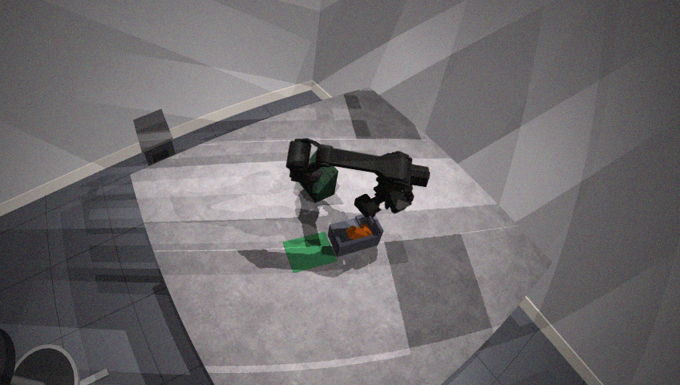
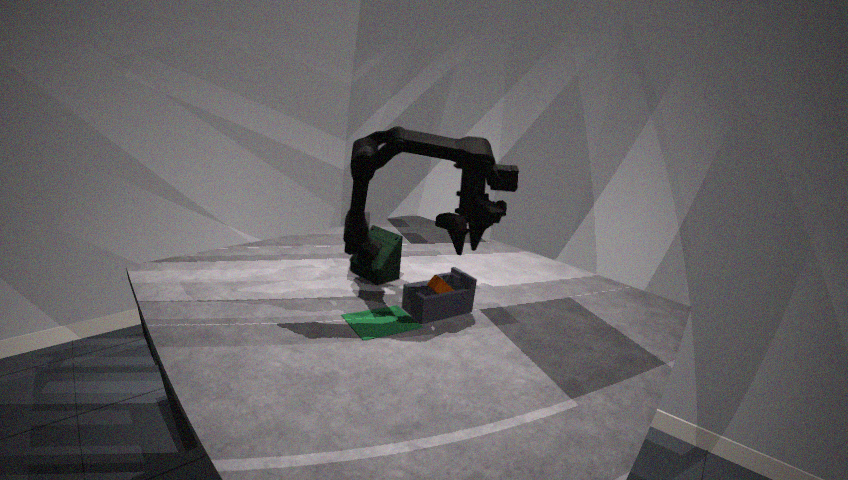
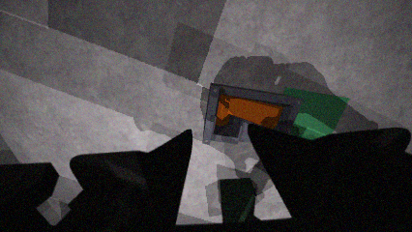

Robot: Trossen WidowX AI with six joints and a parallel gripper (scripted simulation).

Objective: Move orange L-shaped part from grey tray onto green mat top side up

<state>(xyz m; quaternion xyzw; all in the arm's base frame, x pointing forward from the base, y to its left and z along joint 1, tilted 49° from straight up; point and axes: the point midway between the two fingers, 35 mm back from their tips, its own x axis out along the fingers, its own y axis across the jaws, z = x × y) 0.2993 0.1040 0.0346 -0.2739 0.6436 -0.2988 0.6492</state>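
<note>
The orange part (image 1: 358, 232) (image 2: 440, 285) (image 3: 253, 110) lies in the grey tray (image 1: 358, 245) (image 2: 443, 310) (image 3: 256, 93). It sits tilted: an orange piece stands above the near wall in the exterior view, toward the mat side. Its lower portion is hidden by the tray walls. My gripper (image 1: 380, 210) (image 2: 466, 252) (image 3: 220, 130) is open and empty, above the tray's high-walled end, with clear height between fingertips and part. The green mat (image 1: 307, 257) (image 2: 374, 327) (image 3: 319, 101) lies flat beside the tray's other end, with nothing on it.
The dark green block (image 1: 324, 183) (image 2: 386, 255) (image 3: 237, 198) stands at the arm's base, behind the mat and tray. The tray has a taller wall at the end away from the mat. Shadows cross the table and part of the mat.
</note>
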